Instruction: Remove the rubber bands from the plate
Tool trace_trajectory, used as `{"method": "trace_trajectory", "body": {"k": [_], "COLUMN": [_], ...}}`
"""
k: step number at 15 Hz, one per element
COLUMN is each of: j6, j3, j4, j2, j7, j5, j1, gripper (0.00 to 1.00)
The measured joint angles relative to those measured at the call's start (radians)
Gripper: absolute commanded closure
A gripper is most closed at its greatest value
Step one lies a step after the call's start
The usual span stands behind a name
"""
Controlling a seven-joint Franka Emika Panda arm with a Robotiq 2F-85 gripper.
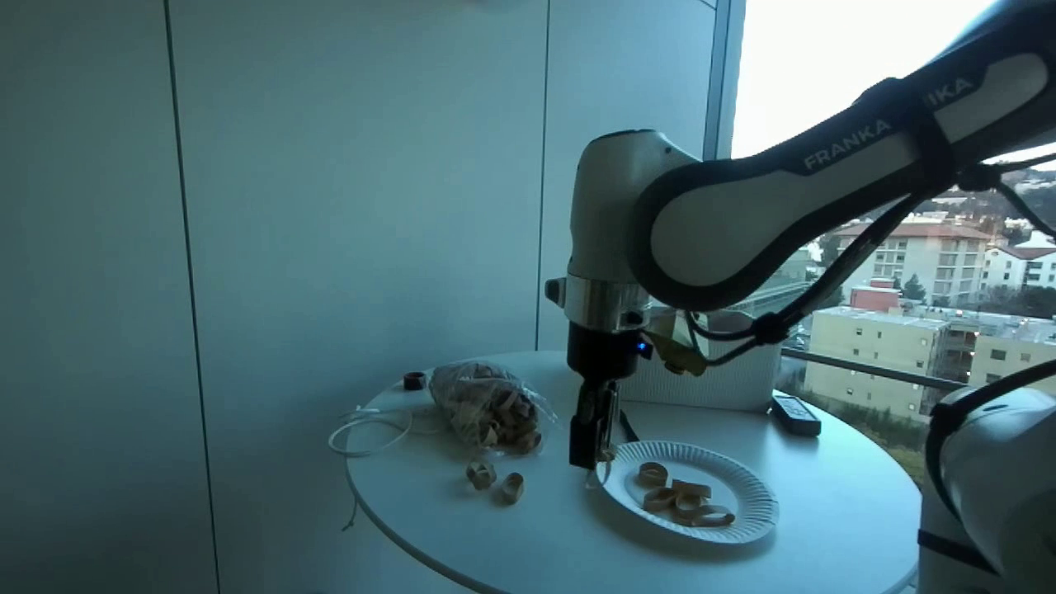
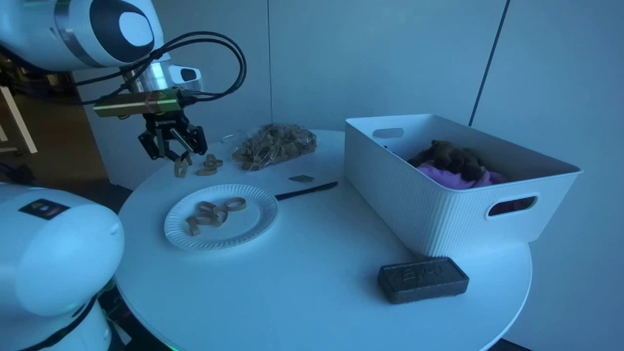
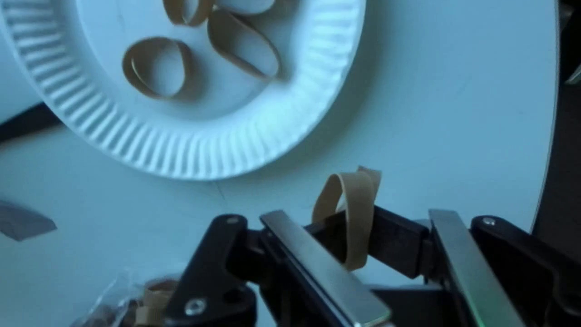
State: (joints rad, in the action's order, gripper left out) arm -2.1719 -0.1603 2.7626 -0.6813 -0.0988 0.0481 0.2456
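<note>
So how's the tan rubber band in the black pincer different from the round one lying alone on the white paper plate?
The held tan rubber band is gripped by the black pincer; the round tan rubber band rests loose on the white fluted paper plate. The held band looks squeezed into a narrow loop, while the round band is an open ring. Both are tan loops.

Plate [image 2: 244, 223]: looks like matt paper; the rim is fluted. Rubber bands [image 3: 356, 193]: the surface looks smooth and dull. Bag [image 1: 474, 404]: appears as clear plastic film, wrinkled and glossy. Bin [image 2: 463, 214]: looks plastic, matt, ribbed outside. Tabletop [image 2: 312, 278]: is smooth, faintly sheened. Gripper [image 3: 358, 234]: carries smooth bars [image 3: 323, 267] of bare, satin-bright metal.
</note>
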Motion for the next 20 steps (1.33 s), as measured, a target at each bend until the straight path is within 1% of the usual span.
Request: {"method": "trace_trajectory", "body": {"k": [2,4,5,6,8,10,11,12,14,15,16,18,20], "j6": [-0.113,-0.227,-0.282,-0.326,-0.369,-0.374,-0.372,-0.368,-0.362,-0.359,-0.351,-0.305,-0.18], "j3": [-0.034,-0.064,-0.081,-0.099,-0.125,-0.133,-0.132,-0.132,-0.118,-0.108,-0.099,-0.086,-0.07], "j4": [0.004,0.007,0.007,0.008,0.008,0.007,0.007,0.006,0.001,-0.003,-0.009,-0.019,-0.023], "j2": [0.057,0.12,0.151,0.178,0.223,0.247,0.252,0.251,0.235,0.217,0.191,0.118,0.03], "j7": [0.014,0.05,0.077,0.106,0.151,0.175,0.177,0.177,0.165,0.154,0.146,0.143,0.158], "j5": [0.027,0.095,0.145,0.194,0.262,0.291,0.291,0.288,0.251,0.225,0.202,0.161,0.11], "j1": [-0.001,-0.018,-0.039,-0.063,-0.103,-0.118,-0.119,-0.116,-0.089,-0.069,-0.048,-0.018,-0.012], "gripper": [1.0,1.0,0.75,0.75,0.6,0.45,0.38,0.29,0.16,0.08,0.02,0.0,0.0]}}
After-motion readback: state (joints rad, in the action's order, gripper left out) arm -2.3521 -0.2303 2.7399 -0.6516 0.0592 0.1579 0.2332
